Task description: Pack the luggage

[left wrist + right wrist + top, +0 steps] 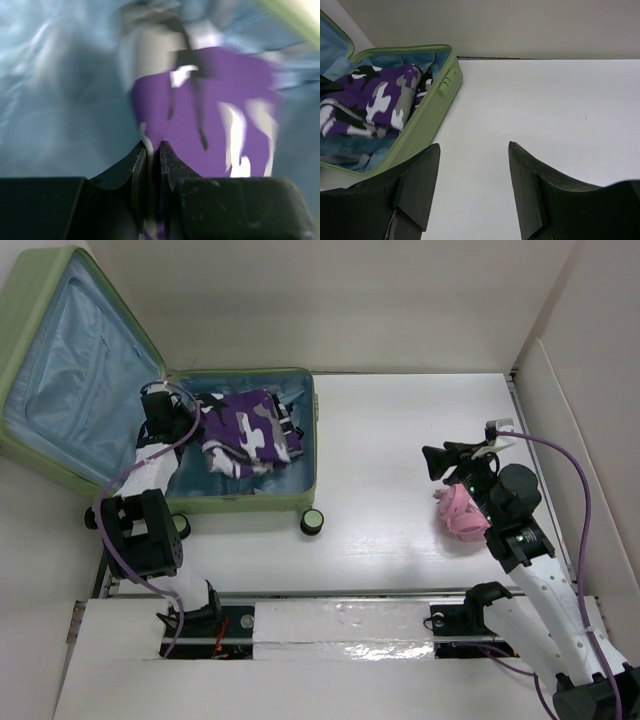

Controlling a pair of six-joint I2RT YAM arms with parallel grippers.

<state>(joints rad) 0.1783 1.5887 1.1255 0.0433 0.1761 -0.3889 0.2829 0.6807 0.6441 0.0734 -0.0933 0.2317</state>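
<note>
The light-green suitcase lies open at the left, its blue-lined lid raised at the back left. A folded purple camouflage garment lies in its base. My left gripper reaches into the base from the left. In the left wrist view the left gripper is shut on the edge of the purple garment. My right gripper is open and empty above the table at the right. The right wrist view shows the right gripper over bare table, with the suitcase and the garment to its left.
A pink soft object lies on the table under my right arm. A black-and-green wheel sticks out at the suitcase's near right corner. White walls stand at the back and right. The white table stretches between suitcase and right arm.
</note>
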